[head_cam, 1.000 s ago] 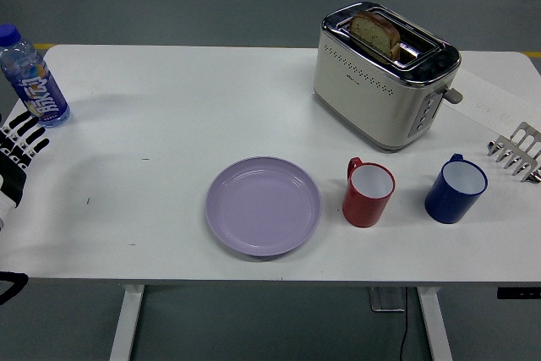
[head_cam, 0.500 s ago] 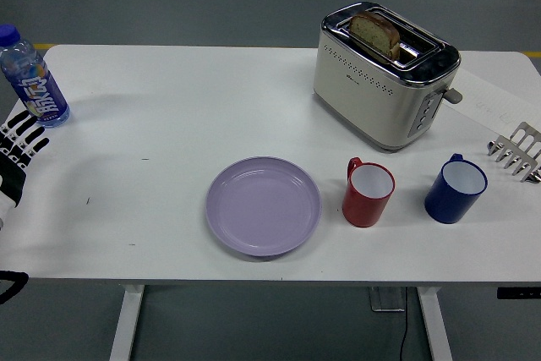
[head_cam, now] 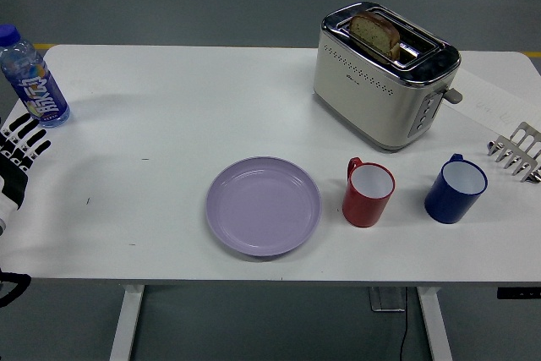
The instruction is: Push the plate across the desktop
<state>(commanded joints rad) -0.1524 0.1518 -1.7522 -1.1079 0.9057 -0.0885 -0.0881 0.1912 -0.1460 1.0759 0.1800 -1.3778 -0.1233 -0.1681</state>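
A lilac plate point(head_cam: 264, 205) lies flat near the table's front edge, a little left of centre, with nothing on it. My left hand point(head_cam: 20, 144) shows at the far left edge, its black-and-white fingers stretched out and holding nothing, well to the left of the plate. At the far right edge a silver pronged thing shows just right of the blue mug.
A red mug point(head_cam: 368, 193) stands right beside the plate, and a blue mug point(head_cam: 456, 188) further right. A cream toaster point(head_cam: 385, 74) with a slice of bread sits at the back right. A water bottle point(head_cam: 32, 79) stands at the back left, near my left hand.
My left hand has slipped slightly down and toward the left edge. The plate, mugs and right hand have not moved.
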